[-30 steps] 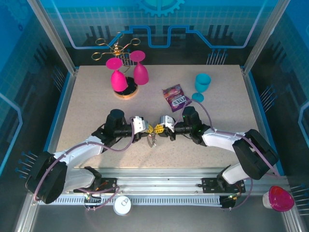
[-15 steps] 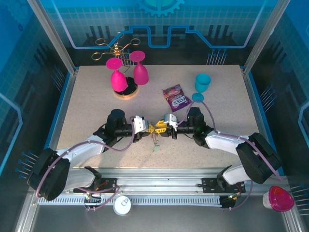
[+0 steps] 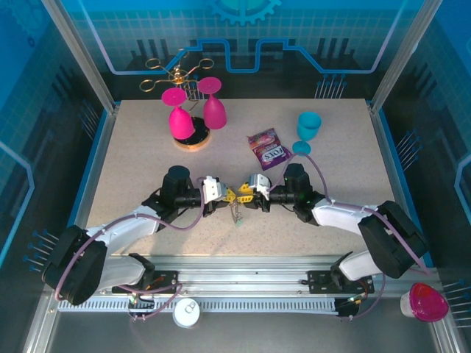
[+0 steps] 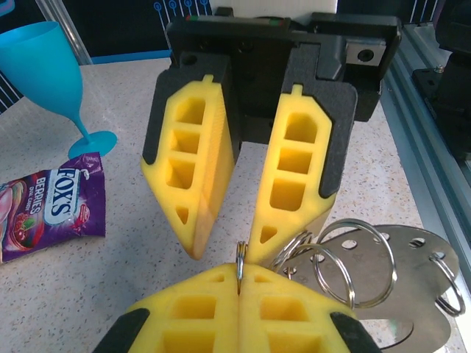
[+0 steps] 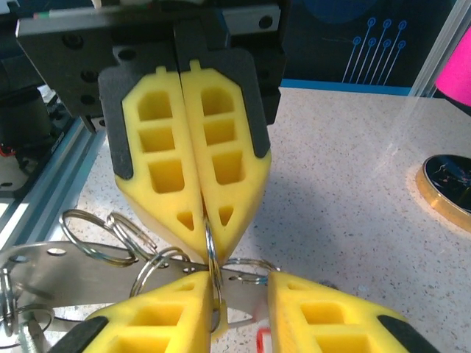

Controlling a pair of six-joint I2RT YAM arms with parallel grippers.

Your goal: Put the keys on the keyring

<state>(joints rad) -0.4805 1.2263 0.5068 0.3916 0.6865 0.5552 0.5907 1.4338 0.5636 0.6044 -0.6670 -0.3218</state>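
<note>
ok so the keyring (image 4: 239, 257): its thin metal ring is pinched edge-on right at the tips of the left gripper (image 4: 239, 271), whose yellow jaws are pressed tight together on it. Same thing from the right wrist cam, where the ring (image 5: 209, 246) drops out of the closed left gripper (image 5: 207, 239) tips. The right gripper (image 5: 239, 283) sits straight across from it, nose to nose, with its jaws apart and a clear gap between the pads. The ring runs down past the inner edge of one pad, but I can't tell if it's actually touching. From the left wrist cam the right gripper (image 4: 224, 248) fingers are spread in a V too.

The keys (image 4: 408, 257) are flat silver pieces with holes, strung on a few more split rings just beside the pinch, hanging well above the table. On the right wrist cam they're at the lower left (image 5: 48, 261).

From above, both grippers meet around the middle of the table (image 3: 346, 184), left gripper (image 3: 230, 196) and right gripper (image 3: 246, 195) almost touching, with the bunch (image 3: 237, 215) hanging just below them.

Further back there's a purple candy packet (image 3: 266, 149), a teal goblet (image 3: 307, 129) next to it, and two pink goblets (image 3: 182, 118) upside down by a gold wire rack (image 3: 176, 70)
</note>
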